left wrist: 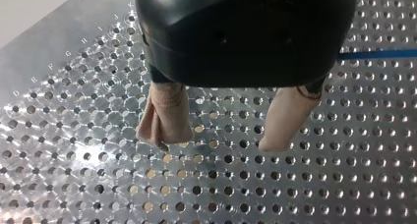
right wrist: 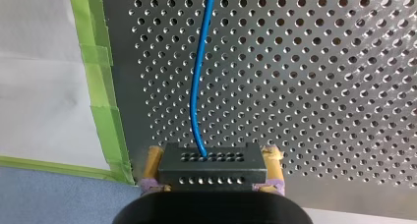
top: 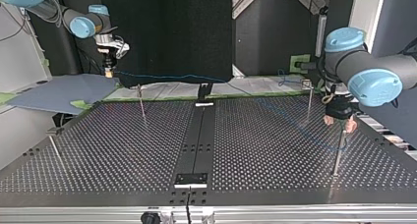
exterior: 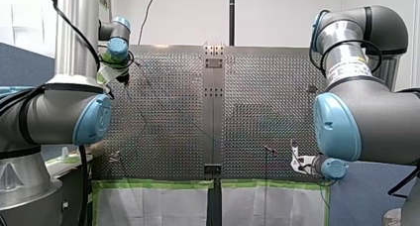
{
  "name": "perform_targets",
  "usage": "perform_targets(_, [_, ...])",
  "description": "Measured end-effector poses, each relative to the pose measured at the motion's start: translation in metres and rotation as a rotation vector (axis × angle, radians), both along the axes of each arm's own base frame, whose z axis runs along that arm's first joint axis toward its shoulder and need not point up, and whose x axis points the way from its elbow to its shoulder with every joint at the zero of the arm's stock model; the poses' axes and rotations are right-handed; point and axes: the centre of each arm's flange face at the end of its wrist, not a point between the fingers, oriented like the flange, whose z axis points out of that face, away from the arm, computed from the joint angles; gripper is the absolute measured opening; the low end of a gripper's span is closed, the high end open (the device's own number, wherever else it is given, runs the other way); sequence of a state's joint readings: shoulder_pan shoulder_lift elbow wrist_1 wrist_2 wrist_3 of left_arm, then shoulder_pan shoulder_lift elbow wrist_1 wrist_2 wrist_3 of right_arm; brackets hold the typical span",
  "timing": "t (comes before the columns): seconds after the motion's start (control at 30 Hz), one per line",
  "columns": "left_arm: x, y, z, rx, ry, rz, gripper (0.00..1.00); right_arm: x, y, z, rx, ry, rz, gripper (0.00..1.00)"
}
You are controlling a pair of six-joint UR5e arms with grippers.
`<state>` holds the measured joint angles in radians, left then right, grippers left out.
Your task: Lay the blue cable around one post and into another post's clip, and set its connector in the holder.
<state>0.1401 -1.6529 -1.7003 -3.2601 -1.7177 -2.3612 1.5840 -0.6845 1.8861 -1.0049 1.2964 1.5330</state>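
1. The connector [right wrist: 211, 171] was a black rectangular block with two rows of small round holes in its face. It was pinched at its short ends between the yellow pads of my right gripper [right wrist: 212, 159], over the plate's taped edge
2. The blue cable [right wrist: 196, 86], thin, smooth and round, came out of the block's upper row of holes. It ran ahead of the gripper in a gentle curve over the metal
3. In the upper left of the top view the cable left that gripper as a fine line. It stretched rightward along the table's far edge, then crossed the right half of the plate faintly toward a thin upright metal post [top: 338, 150]. Whether it touched the post could not be told
4. My left gripper [left wrist: 219, 140], black-bodied, hung close by that post at the right of the top view. Its two beige, cloth-like fingers [left wrist: 164, 116] were spread apart with nothing between them, and a short length of the cable lay beside it
5. The table [right wrist: 319, 86] was shiny sheet metal, evenly drilled with small holes, and wrinkled green tape [right wrist: 105, 116] edged it
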Motion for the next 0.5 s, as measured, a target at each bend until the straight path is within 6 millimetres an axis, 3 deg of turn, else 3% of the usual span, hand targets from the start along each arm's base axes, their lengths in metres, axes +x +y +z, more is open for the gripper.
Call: perform_targets(0.5, [0.007,0.016,0.010,-0.118,-0.075,0.063,1.00,0.005,0.001,0.000,-0.001,0.000,0.008,0.28])
